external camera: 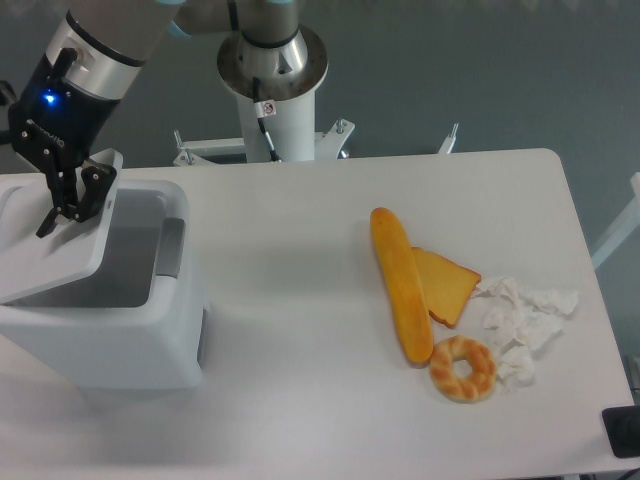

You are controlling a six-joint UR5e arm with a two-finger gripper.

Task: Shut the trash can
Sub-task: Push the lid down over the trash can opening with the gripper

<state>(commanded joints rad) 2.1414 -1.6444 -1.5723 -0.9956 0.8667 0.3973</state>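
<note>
The trash can (120,330) is a large boxy white bin at the table's left edge, with a grey tab (171,247) on its right rim. Its flat white lid (45,255) leans over the opening, hinged on the left, partly lowered. The dark inside still shows on the right. My gripper (72,205) hangs over the lid's upper right edge, and its black fingers (95,187) lie against the lid's top face. The fingers stand apart with nothing held between them.
A long baguette (401,283), a slice of toast (448,285) and a round bagel (462,368) lie on the right half of the table. Crumpled white paper (525,322) sits beside them. The arm's base column (273,90) stands at the back edge.
</note>
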